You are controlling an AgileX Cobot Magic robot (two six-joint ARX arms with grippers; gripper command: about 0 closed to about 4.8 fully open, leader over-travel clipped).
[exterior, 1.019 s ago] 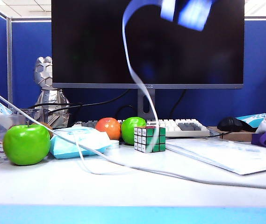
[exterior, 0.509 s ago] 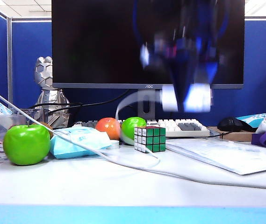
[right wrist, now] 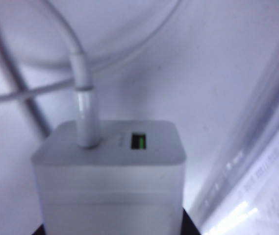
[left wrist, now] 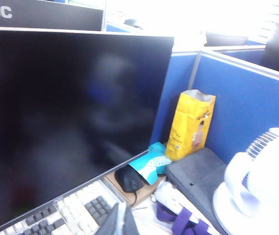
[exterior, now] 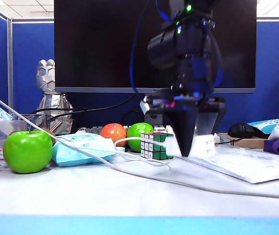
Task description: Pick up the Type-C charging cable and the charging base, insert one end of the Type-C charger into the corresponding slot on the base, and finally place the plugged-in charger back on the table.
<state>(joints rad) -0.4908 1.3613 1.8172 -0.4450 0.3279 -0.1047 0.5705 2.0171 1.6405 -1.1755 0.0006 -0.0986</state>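
Your right gripper (exterior: 192, 147), clamped on the charging base (right wrist: 111, 169) with the Type-C charging cable (right wrist: 84, 115) plugged in, has dropped to the table (exterior: 129, 193); release next. Left gripper: closed, empty, raised.

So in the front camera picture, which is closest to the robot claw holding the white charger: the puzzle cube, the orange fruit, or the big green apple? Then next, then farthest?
Counting from the right gripper, low over the table with the white charger:
1. Puzzle cube, just to its left.
2. Orange fruit, further left, behind the cube.
3. Big green apple, far left.
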